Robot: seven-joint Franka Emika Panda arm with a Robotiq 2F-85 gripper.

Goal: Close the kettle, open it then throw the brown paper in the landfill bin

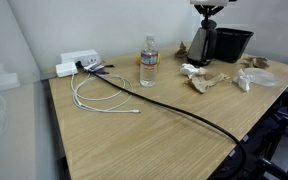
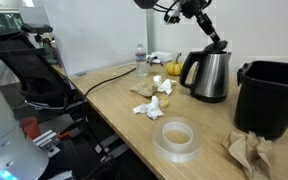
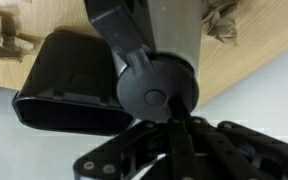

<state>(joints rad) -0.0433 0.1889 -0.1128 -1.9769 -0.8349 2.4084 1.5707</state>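
The shiny silver kettle stands near the table's far end, with its round black lid tilted up, partly open. My gripper comes down from above, shut and holding nothing, its tips at the lid's rim; I cannot tell if they touch. In the wrist view the gripper fills the bottom, its closed fingers pointing at the lid. The black landfill bin stands right beside the kettle. The crumpled brown paper lies on the table in front of the bin, apart from the gripper.
White tissue wads and a clear tape roll lie before the kettle. A water bottle, a white cable, a thick black cable and a white power strip occupy the other half. A small yellow item sits behind the bottle.
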